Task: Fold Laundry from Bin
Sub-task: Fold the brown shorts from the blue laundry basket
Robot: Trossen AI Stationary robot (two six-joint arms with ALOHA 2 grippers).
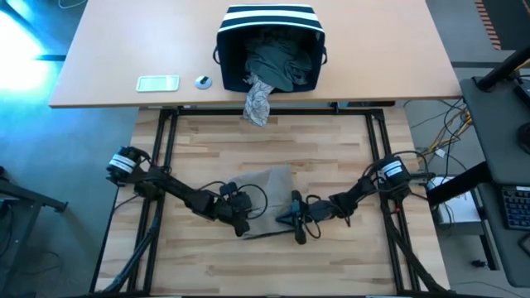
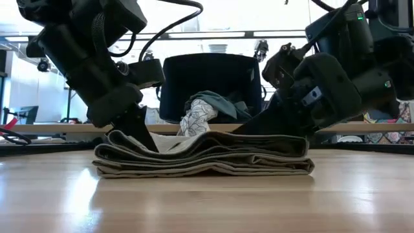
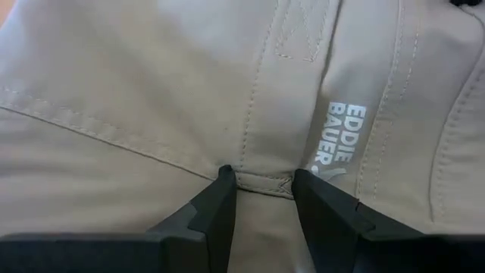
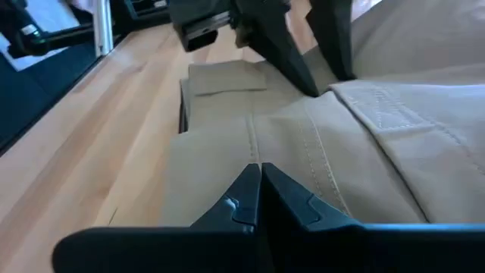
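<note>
The right gripper is showing its two dark fingertips pressed together with no gap, resting on the tan garment near the bottom centre of the right wrist view; whether any cloth is caught between them cannot be told. In the high view this gripper is sitting just right of centre in the lower half of the frame, at the right edge of the folded tan cloth.

The left gripper is pinching a stitched fold of the same tan garment, its fingers standing partly apart with a seam (close to the white printed brand lettering) lying between them. In the high view it is lying just left of centre, at the garment's lower left corner.

The tan garment is lying folded in several flat layers on the wooden table, and in the low view it is stretching across the middle of the frame with both grippers pressing down on its top.

The bin is standing at the top centre of the high view, on the lighter desk beyond the table, tipped so its opening is facing the arms. A teal-green garment is filling its mouth, and a grey-white patterned garment is spilling over the desk's near edge.
</note>
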